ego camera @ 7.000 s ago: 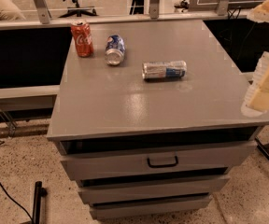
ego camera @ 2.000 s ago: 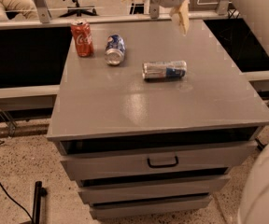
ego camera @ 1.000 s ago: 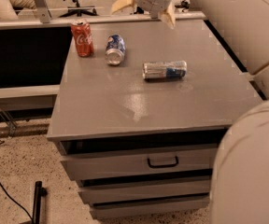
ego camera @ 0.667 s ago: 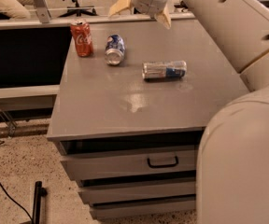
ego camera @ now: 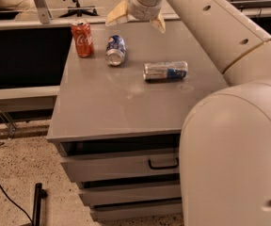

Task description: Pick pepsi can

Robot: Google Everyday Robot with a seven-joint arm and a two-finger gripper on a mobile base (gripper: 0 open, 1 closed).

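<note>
The pepsi can point(ego camera: 115, 50) is blue with a silver end and lies on its side at the back left of the grey cabinet top point(ego camera: 126, 102). My gripper point(ego camera: 136, 21) hangs over the back edge, just above and to the right of the can. Its two tan fingers point(ego camera: 117, 15) are spread apart and hold nothing. My white arm reaches in from the right and fills the lower right of the view.
A red Coca-Cola can point(ego camera: 82, 38) stands upright left of the pepsi can. A slim silver can with a blue patch point(ego camera: 165, 70) lies on its side mid-table. Drawers point(ego camera: 121, 166) sit below the top. An office chair and a railing stand behind.
My arm has swung from the right side over to the back of the table. The gripper now hangs near the pepsi can. The cans have not moved.
</note>
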